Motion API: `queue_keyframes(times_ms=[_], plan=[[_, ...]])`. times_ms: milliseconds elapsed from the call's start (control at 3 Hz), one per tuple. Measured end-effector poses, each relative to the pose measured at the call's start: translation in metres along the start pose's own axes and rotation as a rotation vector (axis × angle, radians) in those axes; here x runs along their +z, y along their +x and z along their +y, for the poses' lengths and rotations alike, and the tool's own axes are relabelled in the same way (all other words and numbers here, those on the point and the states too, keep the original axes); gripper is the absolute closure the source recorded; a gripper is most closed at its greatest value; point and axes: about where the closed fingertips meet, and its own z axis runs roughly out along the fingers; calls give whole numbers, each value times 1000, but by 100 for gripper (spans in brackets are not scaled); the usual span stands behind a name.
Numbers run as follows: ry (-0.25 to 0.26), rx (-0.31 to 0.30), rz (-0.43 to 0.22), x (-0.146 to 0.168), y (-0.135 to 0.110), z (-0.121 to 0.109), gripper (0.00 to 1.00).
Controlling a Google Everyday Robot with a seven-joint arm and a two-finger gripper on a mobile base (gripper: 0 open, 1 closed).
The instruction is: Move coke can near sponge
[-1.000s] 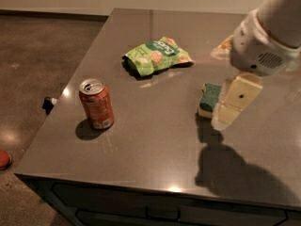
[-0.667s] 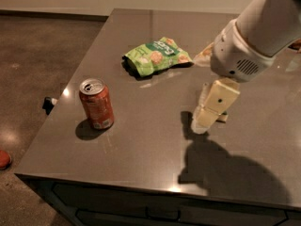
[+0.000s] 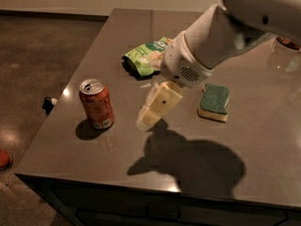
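The coke can [image 3: 96, 103] stands upright on the grey table [image 3: 263, 154] near its left edge, red-orange with a silver top. The sponge [image 3: 214, 101], dark green over pale yellow, lies flat to the right of the middle. My gripper [image 3: 151, 111] hangs between them, a short way right of the can and well above the table, at the end of the white arm [image 3: 211, 41] that reaches in from the upper right. The gripper is apart from the can and holds nothing that I can see.
A green snack bag [image 3: 146, 56] lies behind the gripper, partly hidden by the arm. A glass object [image 3: 285, 53] stands at the far right. The table's left and front edges drop to a dark floor with a small black item [image 3: 48, 103].
The arm has swung left across the table, from over the sponge to beside the can. The sponge is now uncovered. The can has not moved.
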Motion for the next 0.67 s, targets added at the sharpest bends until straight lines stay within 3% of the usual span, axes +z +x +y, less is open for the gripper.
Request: queue_keyframes(times_ms=[333, 667], plan=[[-3, -5, -87, 20, -25, -3, 0], [-46, -17, -173, 59, -46, 9, 0]])
